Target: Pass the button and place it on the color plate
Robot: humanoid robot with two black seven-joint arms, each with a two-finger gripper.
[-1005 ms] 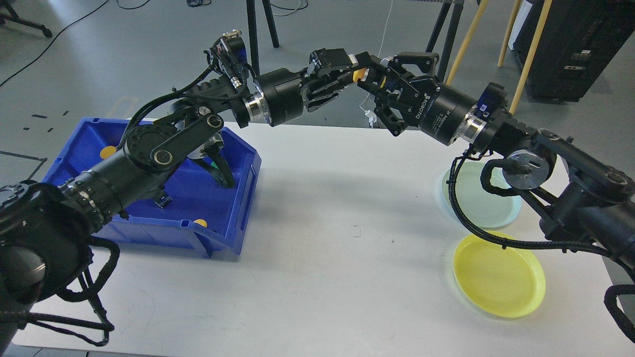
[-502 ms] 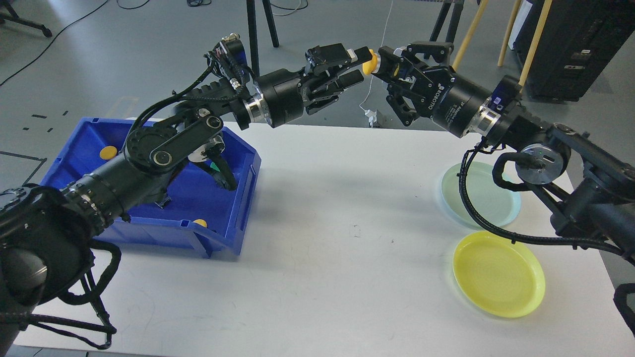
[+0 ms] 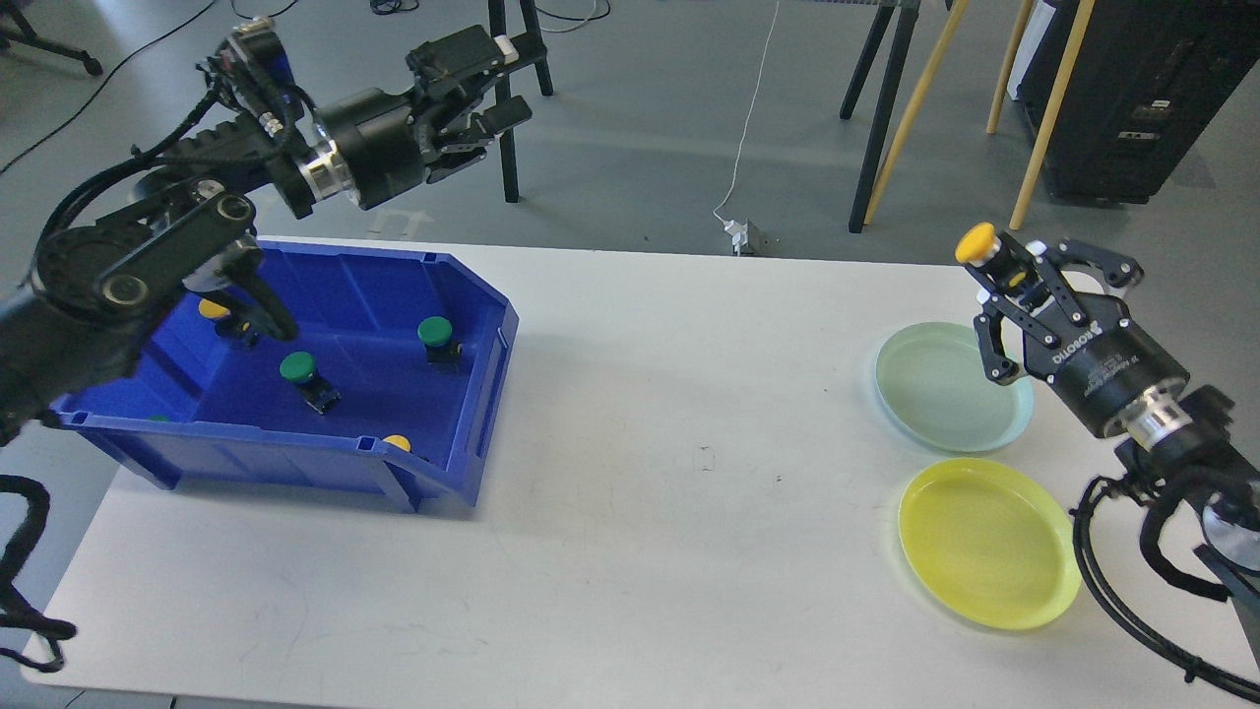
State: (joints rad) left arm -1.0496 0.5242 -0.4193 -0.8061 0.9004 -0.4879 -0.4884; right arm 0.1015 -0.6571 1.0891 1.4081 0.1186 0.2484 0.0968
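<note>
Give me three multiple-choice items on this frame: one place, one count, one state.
1. Where is the round yellow plastic plate relative to the pale green one?
A nearer the camera
B farther
C inside the bin

2. How many green-capped buttons show fully in the blue plastic bin?
A one
B two
C four

3. What is the right claw doing?
A open, empty
B shut on the yellow-capped button
C resting on the table

Answers: 1 A, it lies lower in the view. 2 B, two green caps stand out. 3 B, fingers clamp it.

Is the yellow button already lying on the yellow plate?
No, the yellow button is held in the right pincer above the table, and the yellow plate is bare.
</note>
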